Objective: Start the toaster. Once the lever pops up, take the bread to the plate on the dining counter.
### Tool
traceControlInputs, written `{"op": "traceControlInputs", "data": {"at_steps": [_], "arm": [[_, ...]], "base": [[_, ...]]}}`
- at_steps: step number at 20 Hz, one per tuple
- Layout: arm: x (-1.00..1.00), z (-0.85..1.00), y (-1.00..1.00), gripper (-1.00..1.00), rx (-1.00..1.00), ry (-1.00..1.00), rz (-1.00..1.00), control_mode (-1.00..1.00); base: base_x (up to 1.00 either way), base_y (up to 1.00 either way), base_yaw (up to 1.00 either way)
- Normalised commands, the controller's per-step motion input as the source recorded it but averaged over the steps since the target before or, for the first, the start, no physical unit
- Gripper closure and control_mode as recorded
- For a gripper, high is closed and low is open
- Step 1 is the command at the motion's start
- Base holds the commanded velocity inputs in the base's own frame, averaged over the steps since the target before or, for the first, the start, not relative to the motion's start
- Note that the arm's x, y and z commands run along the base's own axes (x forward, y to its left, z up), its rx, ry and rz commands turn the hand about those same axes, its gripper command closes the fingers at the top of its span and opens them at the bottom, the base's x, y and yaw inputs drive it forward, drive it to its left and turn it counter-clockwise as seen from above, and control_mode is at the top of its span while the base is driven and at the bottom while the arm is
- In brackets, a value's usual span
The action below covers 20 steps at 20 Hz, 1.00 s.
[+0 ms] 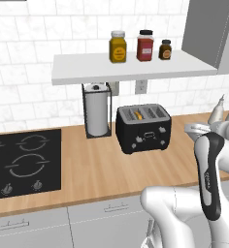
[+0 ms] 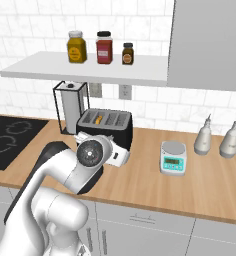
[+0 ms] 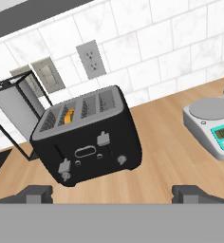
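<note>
From the left base view, a light wooden worktop (image 1: 102, 169) runs along a wall of white marbled tiles. The toaster (image 1: 143, 128) stands near the back of it, just past the picture's centre toward 3 o'clock, its front turned to the camera. Something orange-tan, the bread (image 1: 139, 115), sits low in its second slot from the left. A paper towel stand (image 1: 96, 110) is just beside the toaster at its 10 o'clock. A black cooktop (image 1: 22, 162) is set into the worktop at 9 o'clock. A white shelf (image 1: 131, 67) above carries three jars (image 1: 144, 46). Grey-fronted drawers run below the worktop edge.

From the right base view, the toaster (image 2: 105, 125) stands at 11 o'clock from centre, partly behind the arm. A small kitchen scale (image 2: 173, 157) rests at 3 o'clock from it, well apart, and two pale bottles (image 2: 218, 136) stand farther right near the wall. A grey cabinet (image 2: 210, 42) hangs at the upper right.

In the hand view, the scene is tilted. The toaster (image 3: 88, 137) sits at centre, apart from the gripper (image 3: 114, 193). The jaws stand wide apart, their tips at 7 and 5 o'clock, holding nothing. The lever (image 3: 103, 138) is a grey tab on the front face. A second tab lies lower at 8 o'clock. Wall outlets (image 3: 90, 59) show on the tiles above, and the scale (image 3: 213, 126) sits at 3 o'clock.
</note>
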Motion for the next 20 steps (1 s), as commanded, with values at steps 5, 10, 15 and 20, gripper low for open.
{"op": "traceControlInputs", "data": {"at_steps": [5, 10, 15, 20], "arm": [[0.00, 0.00, 0.00, -1.00, 0.00, 0.00, 0.00, -1.00], [0.00, 0.00, 0.00, -1.00, 0.00, 0.00, 0.00, -1.00], [0.00, 0.00, 0.00, -1.00, 0.00, 0.00, 0.00, -1.00], [0.00, 0.00, 0.00, -1.00, 0.00, 0.00, 0.00, -1.00]], "base": [[0.00, 0.00, 0.00], [0.00, 0.00, 0.00], [0.00, 0.00, 0.00], [0.00, 0.00, 0.00]]}}
